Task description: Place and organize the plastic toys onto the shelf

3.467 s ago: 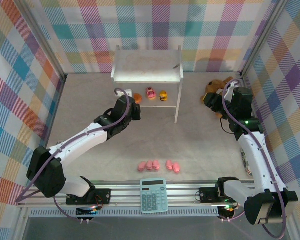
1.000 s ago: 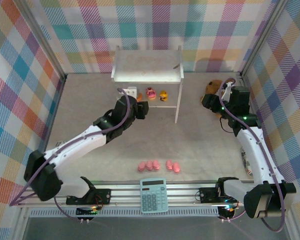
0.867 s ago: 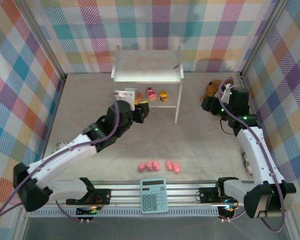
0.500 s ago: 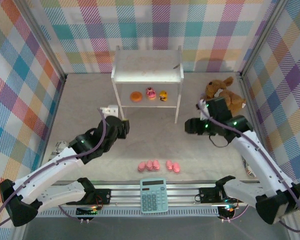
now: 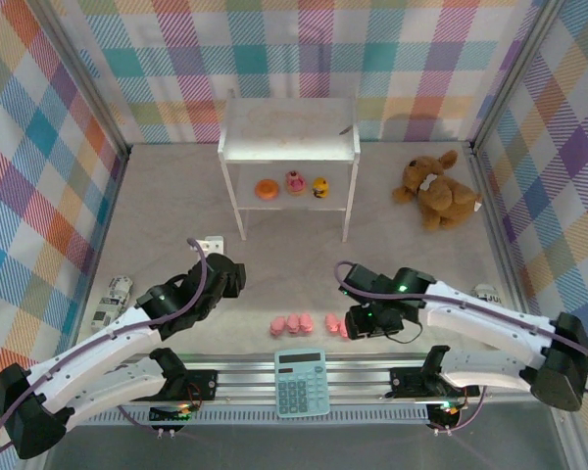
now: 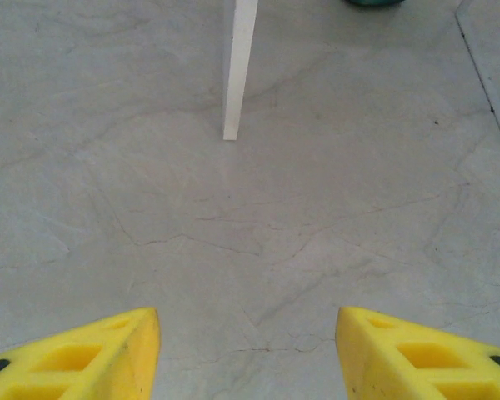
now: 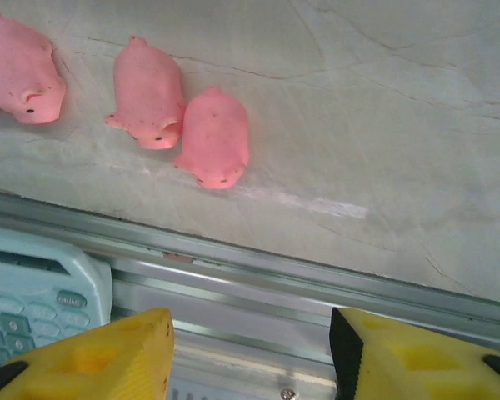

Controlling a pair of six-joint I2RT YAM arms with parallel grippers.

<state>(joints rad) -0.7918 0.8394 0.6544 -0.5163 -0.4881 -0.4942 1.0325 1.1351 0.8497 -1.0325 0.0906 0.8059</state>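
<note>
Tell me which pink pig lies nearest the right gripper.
The rightmost pig of the row, touching its neighbour, lies closest to the right gripper.

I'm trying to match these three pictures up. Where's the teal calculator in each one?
Top external: the teal calculator lies bottom centre, at the near edge.
Right wrist: the calculator shows one corner at the lower left.
Left wrist: this camera faces a white shelf leg instead.
Shared landmark: the pink pigs lying just beyond the calculator.
</note>
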